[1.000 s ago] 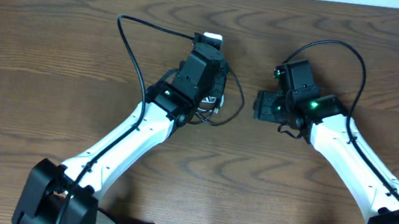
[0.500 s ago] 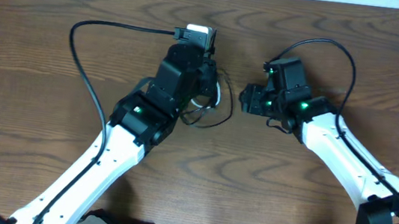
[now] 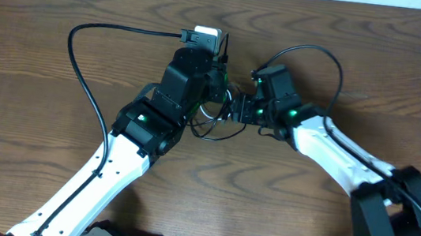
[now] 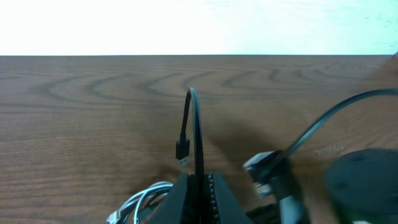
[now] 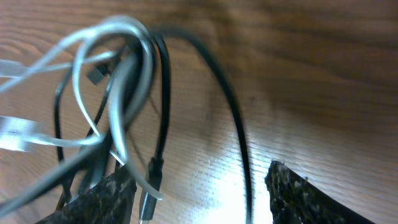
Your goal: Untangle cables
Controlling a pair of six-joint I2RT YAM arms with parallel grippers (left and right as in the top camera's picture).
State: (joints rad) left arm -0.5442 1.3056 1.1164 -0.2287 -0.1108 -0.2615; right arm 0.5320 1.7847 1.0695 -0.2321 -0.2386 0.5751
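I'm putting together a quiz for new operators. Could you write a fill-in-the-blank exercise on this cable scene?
1. The cable pinched in the left tool is ___.
2. The right tool has its jaws ___.
3. Under the white cable is a table made of ___.
Missing words: black; open; wood.

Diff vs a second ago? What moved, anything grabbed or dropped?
The right pincer slid left across the table to the tangle. Its open fingers now straddle a strand of the black cable, gripping nothing. The left arm's elbow swung left and toward the near edge. Unchanged: left pincer shut on the black cable, white cable looped beside it.
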